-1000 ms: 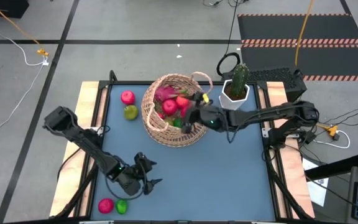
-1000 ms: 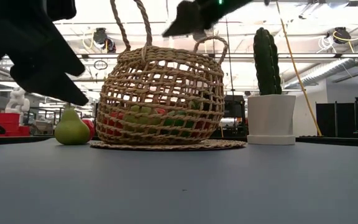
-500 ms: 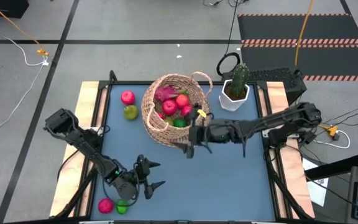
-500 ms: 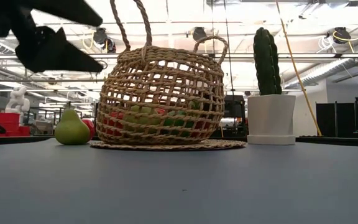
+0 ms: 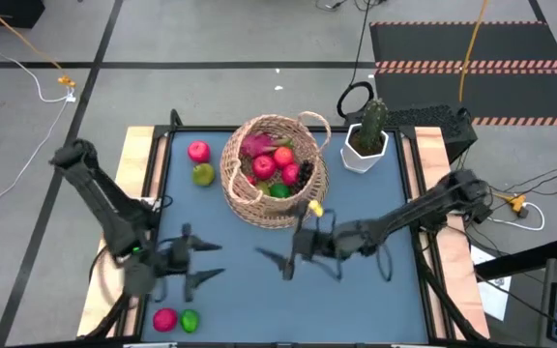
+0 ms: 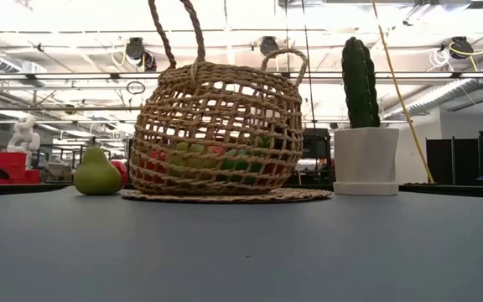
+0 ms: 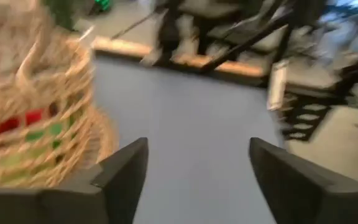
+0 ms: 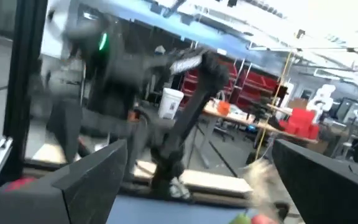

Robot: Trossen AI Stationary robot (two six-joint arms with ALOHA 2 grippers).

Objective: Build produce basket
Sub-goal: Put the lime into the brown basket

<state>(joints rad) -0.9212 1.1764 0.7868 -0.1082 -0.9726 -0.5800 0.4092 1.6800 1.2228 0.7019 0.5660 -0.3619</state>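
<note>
The wicker basket (image 5: 274,171) stands at the far middle of the blue tabletop (image 5: 366,290), already holding red apples, a pink dragon fruit (image 5: 255,146), something green and a dark grape bunch (image 5: 304,174). Just left of it, outside, lie a pink apple (image 5: 198,151) and a yellow-green pear (image 5: 203,174); at the near left edge sit another pink apple (image 5: 164,319) and a lime (image 5: 190,320). A potted cactus (image 5: 367,135) stands just right of the basket.

The likely slip: both arms are over open tabletop between basket and near edge, so a reach toward the near fruit could nudge the round lime or apple off the edge, or the arms could cross.

The left pincer (image 5: 201,261), above the near pair, has its fingers spread and holds nothing. The right pincer (image 5: 277,261), near the middle, is splayed wide and empty too.
</note>
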